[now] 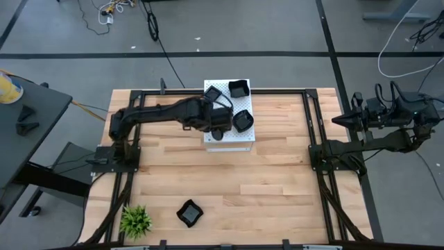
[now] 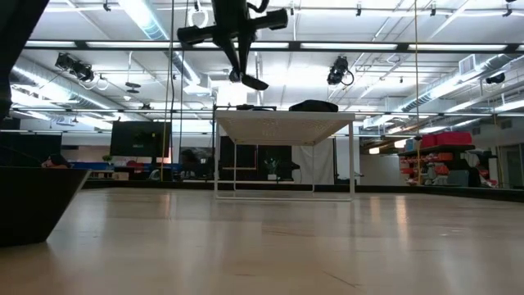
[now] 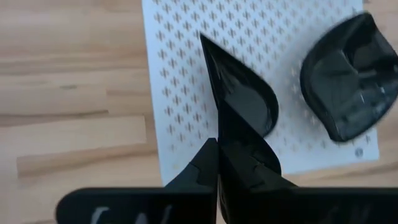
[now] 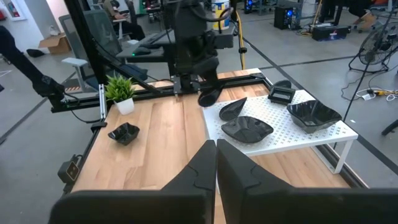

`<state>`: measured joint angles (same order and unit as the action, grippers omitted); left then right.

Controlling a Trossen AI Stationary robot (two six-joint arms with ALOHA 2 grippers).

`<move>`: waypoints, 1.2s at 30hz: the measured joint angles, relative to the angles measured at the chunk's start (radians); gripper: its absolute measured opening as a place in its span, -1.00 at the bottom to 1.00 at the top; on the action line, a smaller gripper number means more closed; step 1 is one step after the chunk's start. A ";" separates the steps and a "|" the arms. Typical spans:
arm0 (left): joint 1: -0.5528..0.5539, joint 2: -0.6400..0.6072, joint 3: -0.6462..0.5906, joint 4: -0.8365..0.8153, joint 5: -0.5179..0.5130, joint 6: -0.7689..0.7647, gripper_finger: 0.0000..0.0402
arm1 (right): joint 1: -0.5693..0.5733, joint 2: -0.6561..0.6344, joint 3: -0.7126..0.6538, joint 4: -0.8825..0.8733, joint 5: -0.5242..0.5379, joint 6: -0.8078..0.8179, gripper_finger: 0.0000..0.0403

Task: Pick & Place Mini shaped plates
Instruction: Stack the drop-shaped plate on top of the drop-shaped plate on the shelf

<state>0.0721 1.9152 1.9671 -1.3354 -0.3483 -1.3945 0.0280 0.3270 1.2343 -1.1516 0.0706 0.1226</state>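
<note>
Right under my left wrist cam, the left claw (image 3: 219,163) is pinching a teardrop plate (image 3: 239,99) by its side edge, so the plate's long axis runs across the fingers, tip pointing away over the white board (image 3: 180,74). It hangs above the board, not touching as far as I can tell, with a rounded plate (image 3: 348,74) just beside it. Next move is basically straight down. From above I see more plates on the board, a square one (image 1: 238,88) at the far edge, and a lone one (image 1: 189,212) on the tabletop (image 1: 277,187) near the plant (image 1: 136,219). Right claw (image 4: 216,163) is pressed together, parked off the right edge. Open lab behind.
</note>
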 joint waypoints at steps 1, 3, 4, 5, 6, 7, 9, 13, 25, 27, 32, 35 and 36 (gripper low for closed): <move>0.010 0.000 0.000 0.000 -0.005 0.012 -0.96 | 0.000 0.000 0.000 0.000 0.000 0.000 -0.91; 0.030 0.000 0.000 0.005 -0.018 0.020 -0.98 | 0.000 0.000 0.000 0.000 0.000 0.000 -0.91; 0.040 0.000 0.000 0.009 -0.018 0.020 -0.98 | 0.000 0.000 0.000 0.000 0.000 0.000 -0.91; 0.050 0.000 0.000 0.014 -0.018 0.020 -0.98 | 0.000 0.000 0.000 0.000 0.000 0.000 -0.91; 0.058 0.000 -0.001 0.022 -0.018 0.024 -0.98 | 0.000 0.000 0.000 0.000 0.000 0.000 -0.91; 0.066 0.000 -0.006 0.036 -0.020 0.034 -0.97 | 0.000 0.000 0.000 0.000 0.000 0.000 -0.91; 0.081 0.000 -0.025 0.080 -0.018 0.052 -0.95 | 0.000 0.000 0.000 0.000 0.000 0.000 -0.91; 0.109 0.000 -0.077 0.162 0.026 0.072 -0.94 | 0.000 0.000 0.000 0.000 0.000 0.000 -0.91; 0.117 0.000 -0.142 0.229 0.058 0.071 -0.93 | 0.000 0.000 0.000 0.000 0.000 0.000 -0.91; 0.117 0.000 -0.142 0.241 0.057 0.071 -0.93 | 0.000 0.000 0.000 0.000 0.000 0.000 -0.91; 0.117 0.000 -0.142 0.268 0.057 0.073 -0.91 | 0.000 0.000 0.000 0.000 0.000 0.000 -0.91; 0.115 0.000 -0.142 0.272 0.056 0.072 -0.88 | 0.000 0.000 0.000 0.000 0.000 0.000 -0.91; 0.115 0.000 -0.142 0.271 0.056 0.072 -0.86 | 0.000 0.000 0.000 0.000 0.000 0.000 -0.91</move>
<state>0.1871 1.9152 1.8248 -1.0641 -0.2926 -1.3224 0.0279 0.3267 1.2343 -1.1518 0.0708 0.1226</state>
